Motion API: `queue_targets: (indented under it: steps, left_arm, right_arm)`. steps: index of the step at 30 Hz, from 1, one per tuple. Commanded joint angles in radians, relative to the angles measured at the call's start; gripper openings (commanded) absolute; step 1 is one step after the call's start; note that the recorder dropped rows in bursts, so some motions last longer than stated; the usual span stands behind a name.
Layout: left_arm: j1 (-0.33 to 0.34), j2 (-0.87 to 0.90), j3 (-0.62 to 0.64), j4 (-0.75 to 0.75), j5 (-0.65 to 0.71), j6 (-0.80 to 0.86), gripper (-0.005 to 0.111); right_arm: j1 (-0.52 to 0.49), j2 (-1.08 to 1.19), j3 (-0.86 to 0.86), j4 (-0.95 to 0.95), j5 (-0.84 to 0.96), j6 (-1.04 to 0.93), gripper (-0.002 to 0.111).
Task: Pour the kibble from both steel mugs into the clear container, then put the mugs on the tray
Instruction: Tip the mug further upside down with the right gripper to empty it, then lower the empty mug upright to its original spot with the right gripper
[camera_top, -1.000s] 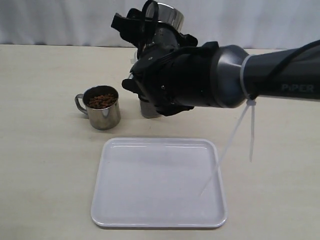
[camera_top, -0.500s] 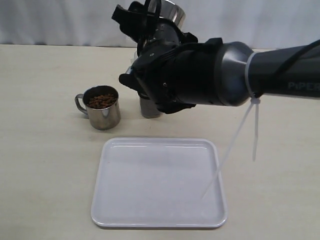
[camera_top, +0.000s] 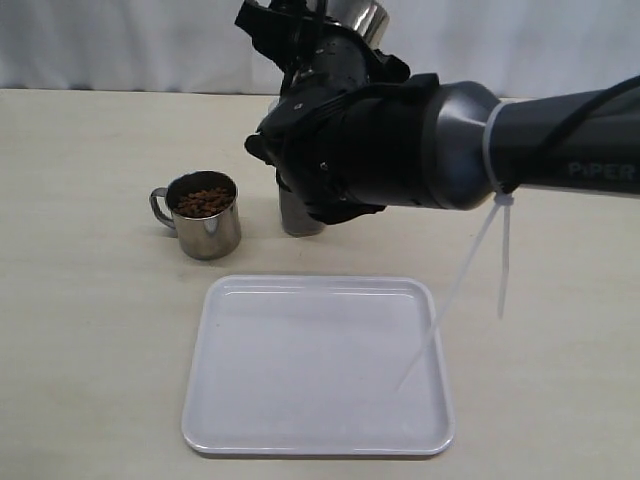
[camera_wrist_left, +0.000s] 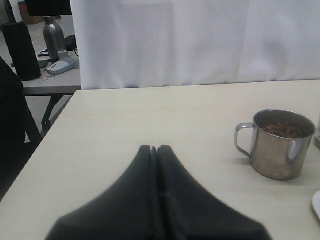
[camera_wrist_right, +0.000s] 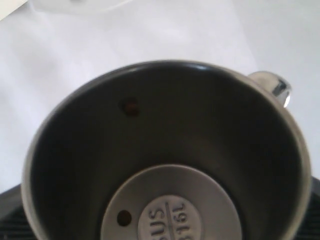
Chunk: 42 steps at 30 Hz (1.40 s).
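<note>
- My right claw (camera_top: 300, 35) is clamped on the held mug (camera_wrist_right: 165, 150), raised high at the far middle of the desk (camera_top: 90, 330). The mug is tipped off upright.
- Looking into it: almost empty, with only two stray pellets (camera_wrist_right: 131, 106) clinging inside.
- The clear container (camera_top: 300, 215) stands directly below my wrist, mostly hidden by the arm. I cannot read its fill level.
- The tray (camera_top: 318, 365) lies bare on the near side of the container, long axis left to right. Judgement: the next move keeps the mug high and tipped at the far middle.
- My left claw (camera_wrist_left: 154, 149) is pressed together and holds nothing. The second mug (camera_top: 205, 215), full of kibble (camera_top: 203, 202), stands left of the container, handle to the left. The left arm is nearer to it.
- The desk is pale, matte and flat, with a white curtain (camera_top: 120, 45) along the far edge.
</note>
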Motion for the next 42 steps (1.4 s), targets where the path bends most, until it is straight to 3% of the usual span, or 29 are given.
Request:
queue_targets:
  steps: [1, 10, 37, 40, 42]
  left_arm:
    - [-0.002, -0.001, 0.002, 0.001, -0.014, -0.006, 0.000]
    - [-0.002, -0.001, 0.002, 0.001, -0.014, -0.006, 0.000]
    - [-0.002, -0.001, 0.002, 0.001, -0.007, -0.006, 0.000]
    - [-0.002, -0.001, 0.002, 0.001, -0.007, -0.006, 0.000]
    - [-0.002, -0.001, 0.002, 0.001, -0.007, -0.006, 0.000]
  right_arm:
    - [0.002, -0.009, -0.009, -0.013, 0.020, -0.096, 0.005]
    - [0.016, -0.009, -0.010, -0.013, -0.085, -0.162, 0.005]
    - [0.007, 0.034, -0.036, -0.013, -0.089, -0.176, 0.005]
    - [0.007, 0.027, -0.037, -0.013, -0.062, -0.110, 0.005]
    - [0.007, 0.016, -0.037, -0.013, -0.053, 0.067, 0.005]
